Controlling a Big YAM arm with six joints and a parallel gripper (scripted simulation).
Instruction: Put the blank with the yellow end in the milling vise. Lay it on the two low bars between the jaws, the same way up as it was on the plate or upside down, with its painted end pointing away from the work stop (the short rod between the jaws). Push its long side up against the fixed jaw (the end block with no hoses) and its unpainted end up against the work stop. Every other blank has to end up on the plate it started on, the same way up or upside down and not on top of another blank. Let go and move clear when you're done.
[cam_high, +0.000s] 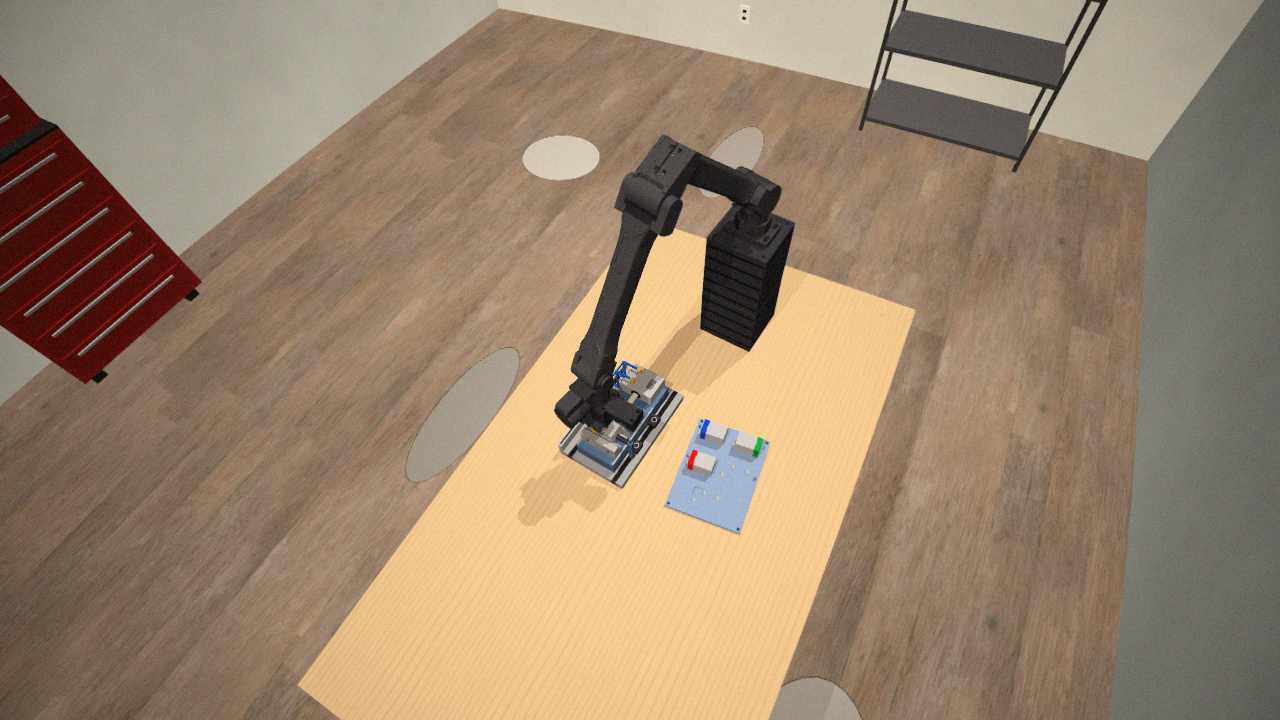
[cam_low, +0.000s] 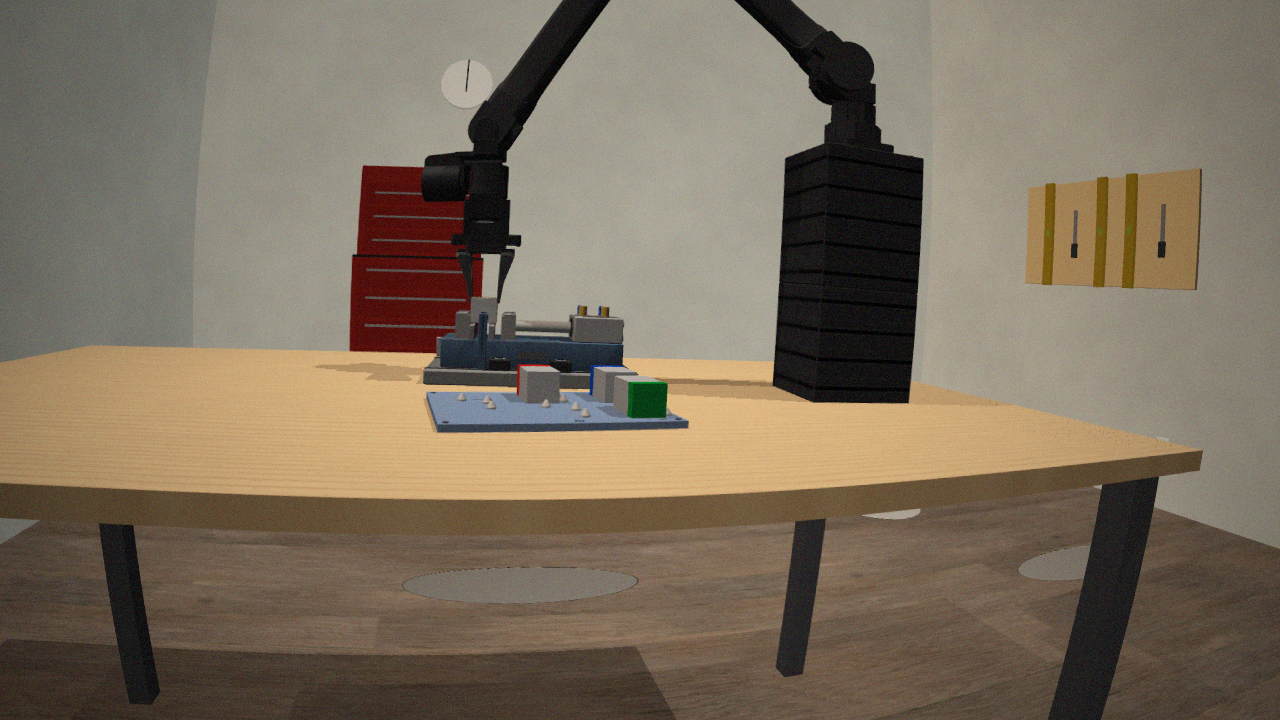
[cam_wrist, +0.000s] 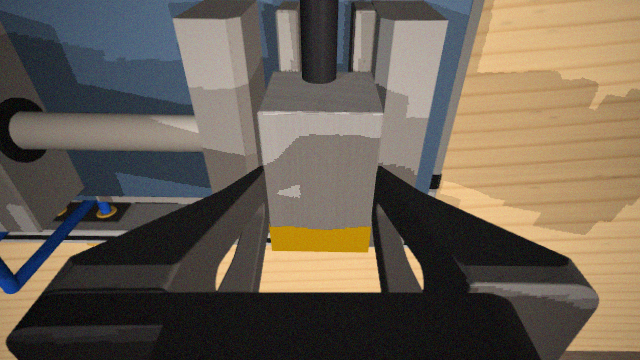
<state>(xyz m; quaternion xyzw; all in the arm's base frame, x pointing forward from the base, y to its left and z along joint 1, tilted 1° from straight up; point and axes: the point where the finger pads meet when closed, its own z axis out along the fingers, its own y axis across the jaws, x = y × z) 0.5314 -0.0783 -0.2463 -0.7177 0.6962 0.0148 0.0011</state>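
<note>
Gripping the grey, yellow-ended rectangular blank (cam_high: 614, 430) (cam_low: 483, 308) (cam_wrist: 320, 175) across its long sides in the black claw (cam_high: 614, 427) (cam_low: 486, 300) (cam_wrist: 320, 180); holding it between the vise jaws, apparently raised, lengthwise toward the dark round work stop (cam_high: 626, 441) (cam_low: 483, 336) (cam_wrist: 319, 45).

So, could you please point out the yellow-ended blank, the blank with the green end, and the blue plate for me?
Yellow-ended blank (cam_low: 483, 308) (cam_wrist: 322, 175): exterior, upper part; wrist, bare grey face.
Green-ended blank (cam_high: 747, 442) (cam_low: 646, 399): top, bare grey face; exterior, green end.
Blue plate (cam_high: 725, 512) (cam_low: 487, 419): top and exterior, bare surface.
</note>
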